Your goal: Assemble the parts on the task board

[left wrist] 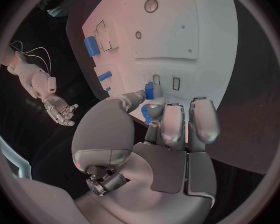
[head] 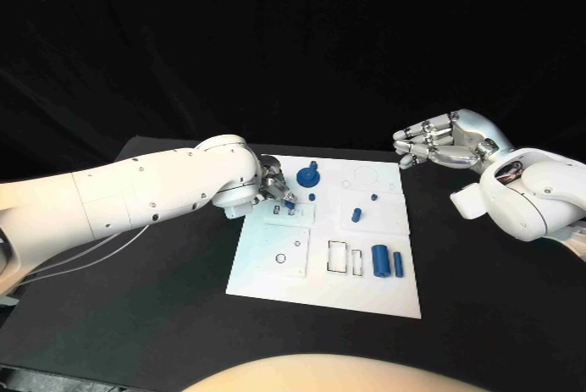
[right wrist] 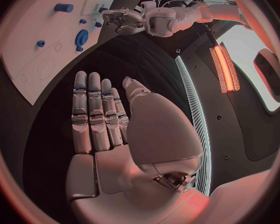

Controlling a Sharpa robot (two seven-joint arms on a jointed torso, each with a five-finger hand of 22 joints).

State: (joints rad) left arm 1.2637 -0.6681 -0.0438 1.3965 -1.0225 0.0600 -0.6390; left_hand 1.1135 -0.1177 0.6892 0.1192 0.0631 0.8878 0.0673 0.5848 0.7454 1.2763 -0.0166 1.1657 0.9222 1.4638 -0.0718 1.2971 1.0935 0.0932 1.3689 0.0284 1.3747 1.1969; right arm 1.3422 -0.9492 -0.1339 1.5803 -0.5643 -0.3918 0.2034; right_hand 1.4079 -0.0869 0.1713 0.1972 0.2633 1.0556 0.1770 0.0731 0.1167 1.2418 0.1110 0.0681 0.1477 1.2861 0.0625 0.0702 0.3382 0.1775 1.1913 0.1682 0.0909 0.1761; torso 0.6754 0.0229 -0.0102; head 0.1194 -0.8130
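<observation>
The white task board (head: 320,269) lies mid-table. My left hand (head: 271,189) is over its far left corner and pinches a small blue part (left wrist: 150,91) between thumb and fingers, just above two small rectangular slots (left wrist: 175,83). A round blue knob part (head: 309,179) stands close beside that hand. A short blue peg (head: 356,213) stands mid-board, and two blue cylinders (head: 387,260) lie at the right edge. My right hand (head: 445,142) hangs open beyond the board's far right corner, fingers straight and together (right wrist: 96,114), holding nothing.
The board carries empty outlines: a circle (head: 282,258) on the near left and rectangular frames (head: 345,258) beside the cylinders. Black tabletop (head: 146,316) surrounds the board. My left arm (head: 135,193) crosses the table's left side.
</observation>
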